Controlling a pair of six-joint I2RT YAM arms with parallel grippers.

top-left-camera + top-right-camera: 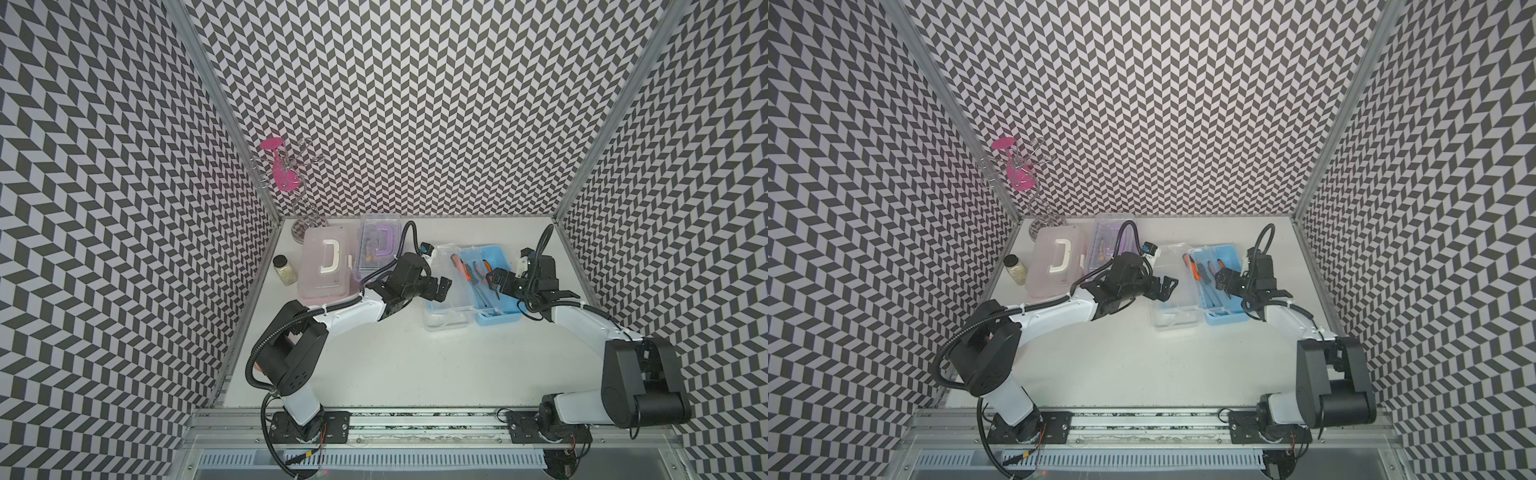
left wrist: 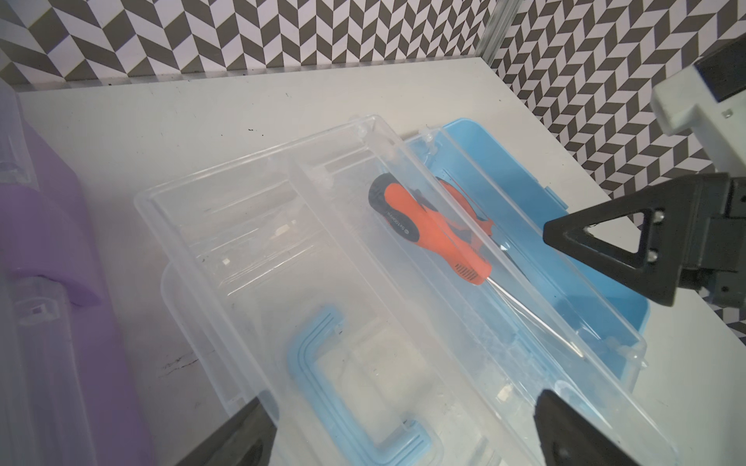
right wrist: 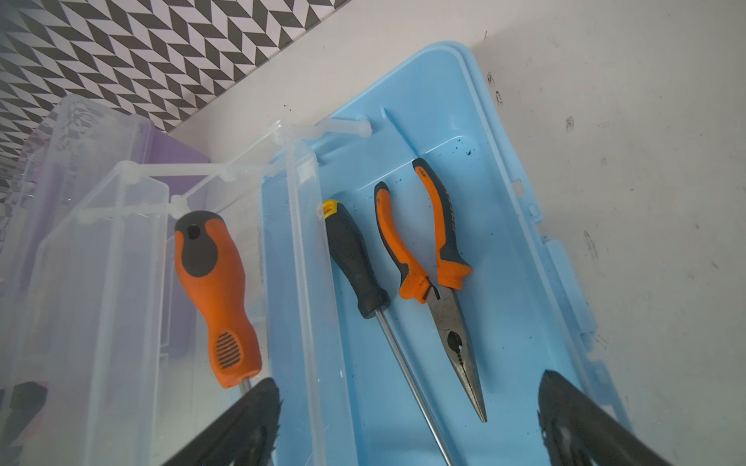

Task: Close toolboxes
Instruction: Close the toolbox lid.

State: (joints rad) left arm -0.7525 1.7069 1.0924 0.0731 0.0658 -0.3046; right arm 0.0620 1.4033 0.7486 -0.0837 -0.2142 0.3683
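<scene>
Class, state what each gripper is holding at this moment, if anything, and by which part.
Nothing is held. The left gripper is open over the blue toolbox's clear lid; the right gripper is open over its blue base.

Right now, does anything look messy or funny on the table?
Yes. The blue toolbox is wide open, its clear lid flopped out beside it, while the pink toolbox and purple toolbox have lids down. Little black specks are scattered inside the blue one.
</scene>
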